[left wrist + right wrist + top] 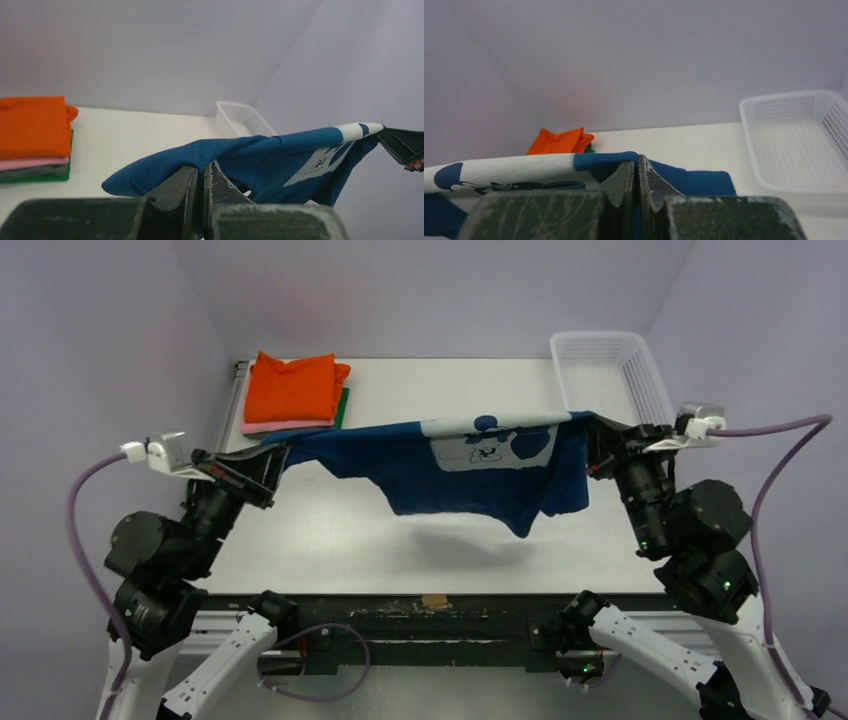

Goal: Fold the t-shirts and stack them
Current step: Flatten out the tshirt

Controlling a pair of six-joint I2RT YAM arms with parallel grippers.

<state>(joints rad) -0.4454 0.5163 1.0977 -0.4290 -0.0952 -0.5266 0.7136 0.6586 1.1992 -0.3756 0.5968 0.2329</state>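
A blue t-shirt (440,475) with a white print hangs stretched in the air over the table, held at both ends. My left gripper (278,450) is shut on its left end, and the cloth (225,152) is pinched between the closed fingers (187,182). Shut on the right end is my right gripper (597,428), the blue cloth (611,159) caught at its fingertips. The shirt's lower part droops toward the table. A stack of folded t-shirts (295,390), orange on top over pink and green, lies at the back left.
A white mesh basket (610,370) stands at the back right corner of the white table (330,540). Purple walls close in the back and both sides. The folded stack (32,132) shows left in the left wrist view.
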